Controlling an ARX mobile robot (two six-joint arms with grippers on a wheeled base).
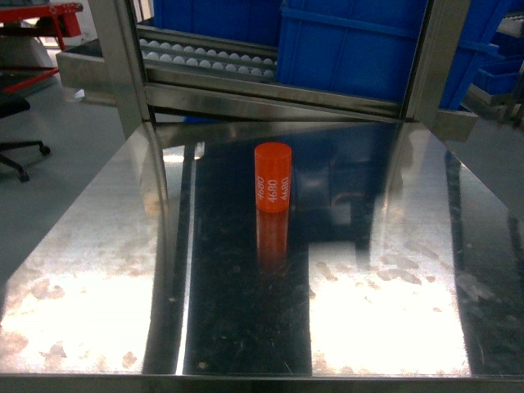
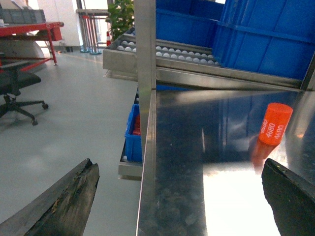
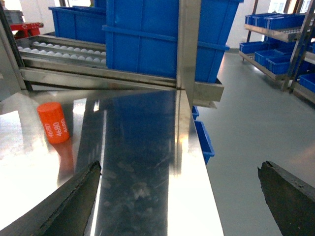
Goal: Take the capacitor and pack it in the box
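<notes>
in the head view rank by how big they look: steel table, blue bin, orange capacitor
1. Steel table, fills most of the frame.
2. Blue bin, cut off by the top edge and farther away, so its true size is unsure.
3. Orange capacitor, clearly smallest.

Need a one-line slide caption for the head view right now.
Orange capacitor marked 4680 stands upright, alone on the steel table; blue bins behind; no gripper or box in view.

Lighting bright but uneven, from overhead. Strong white glare patches on the steel worktop (image 1: 385, 286), washing out its near half; dark mirror reflections run down the centre. Wrist views: fingers (image 2: 64, 206) at the lower corners dark and soft-focused. Backgrounds slightly overexposed.
</notes>
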